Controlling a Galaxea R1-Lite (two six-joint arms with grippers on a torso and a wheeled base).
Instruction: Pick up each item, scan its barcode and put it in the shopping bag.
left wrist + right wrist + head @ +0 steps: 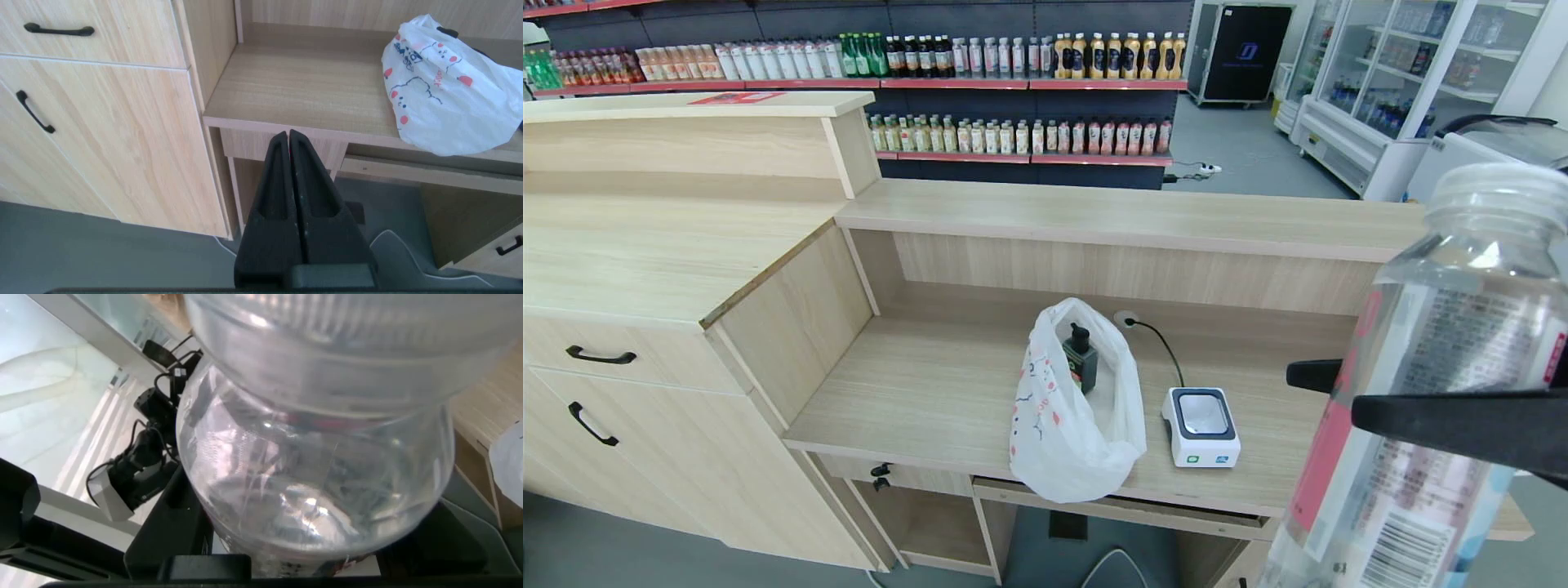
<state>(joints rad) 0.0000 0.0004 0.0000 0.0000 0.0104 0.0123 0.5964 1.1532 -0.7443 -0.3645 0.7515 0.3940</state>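
Across the middle of the head view, the light wooden desk (931,384) runs from the drawers at the left to the right edge. Near its front edge at centre stands the white shopping bag (1062,433), its mouth open.

At the lower right of the frame, close to the camera, a clear water bottle (1437,351) tilts with its cap toward the upper right and a barcode low on its label. The right gripper (1323,392) clamps it at mid-body, one black finger across the label and the other behind it. The bottle is well apart from the bag.

Just right of the bag, not touching it, sits the white barcode scanner (1201,425), window up. A dark pump bottle (1081,359) stands inside the bag.

High above the desk top, the left gripper (288,143) has its fingers pressed together on nothing, well apart from the bag.
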